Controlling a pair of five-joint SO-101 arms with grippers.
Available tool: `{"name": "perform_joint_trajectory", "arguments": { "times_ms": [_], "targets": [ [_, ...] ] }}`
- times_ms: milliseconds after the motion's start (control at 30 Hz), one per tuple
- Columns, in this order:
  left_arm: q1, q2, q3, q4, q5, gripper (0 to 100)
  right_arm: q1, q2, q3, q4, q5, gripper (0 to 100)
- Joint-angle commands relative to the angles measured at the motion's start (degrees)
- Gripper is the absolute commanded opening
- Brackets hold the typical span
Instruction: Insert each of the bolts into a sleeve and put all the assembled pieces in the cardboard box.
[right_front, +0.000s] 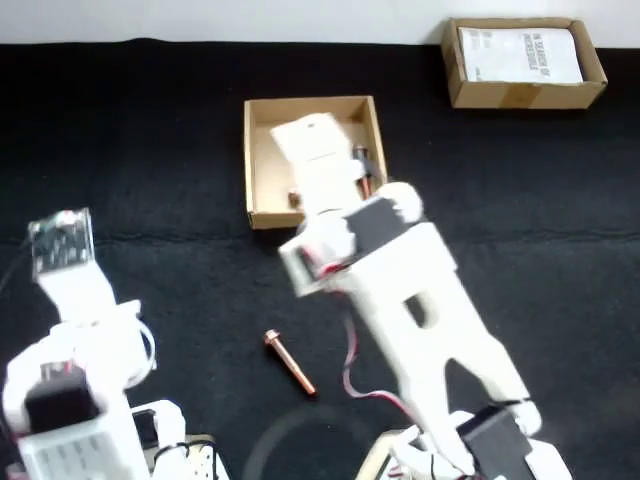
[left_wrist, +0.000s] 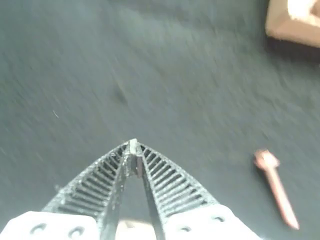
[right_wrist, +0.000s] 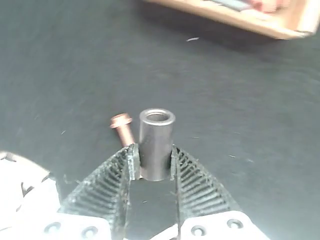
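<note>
Worktop (right_front: 150, 130), black all over, carries everything. The right arm (right_front: 420, 310) rises from the near edge, right of the middle. It stretches toward the far edge, with its white front end over the open cardboard box (right_front: 262, 170). The left arm (right_front: 80, 320) stands at the near left corner, folded close over its base.

The cardboard box sits mid-worktop toward the far edge. Small copper-coloured pieces lie in it beside the arm, too hidden to tell what they are. A second box (right_front: 500, 95), with a printed sheet inside, stands at the far right corner, well apart from the first.

The left fingers (left_wrist: 133, 150) are shut tip to tip with nothing between them, above bare worktop. The right fingers (right_wrist: 130, 160) are closed part-way, one on each side of a grey sleeve (right_wrist: 156, 135).

A copper bolt (right_front: 290, 363) lies flat close to the near edge, between the two arm bases, its head pointing toward the far left corner. In the right wrist view its head (right_wrist: 120, 121) shows on the worktop behind the sleeve.

The sleeve is pinched by its lower half. Its upper half stands out beyond the fingertips with the open bore showing.
</note>
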Motion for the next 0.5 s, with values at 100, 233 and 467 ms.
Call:
{"name": "perform_joint_trajectory", "arguments": {
  "times_ms": [100, 233, 467],
  "targets": [
    [10.51, 31.25, -20.79, 9.23, 12.04, 1, 10.59, -10.68, 7.52, -1.19, 3.43, 0.8],
    [16.66, 37.85, -22.37, 9.23, 13.98, 1, 13.93, -16.22, 16.31, -5.23, 5.19, 0.8],
    [29.14, 49.54, -22.81, 9.14, 18.81, 1, 16.84, -24.4, 28.62, -11.12, 7.38, 0.8]
  ]
}}
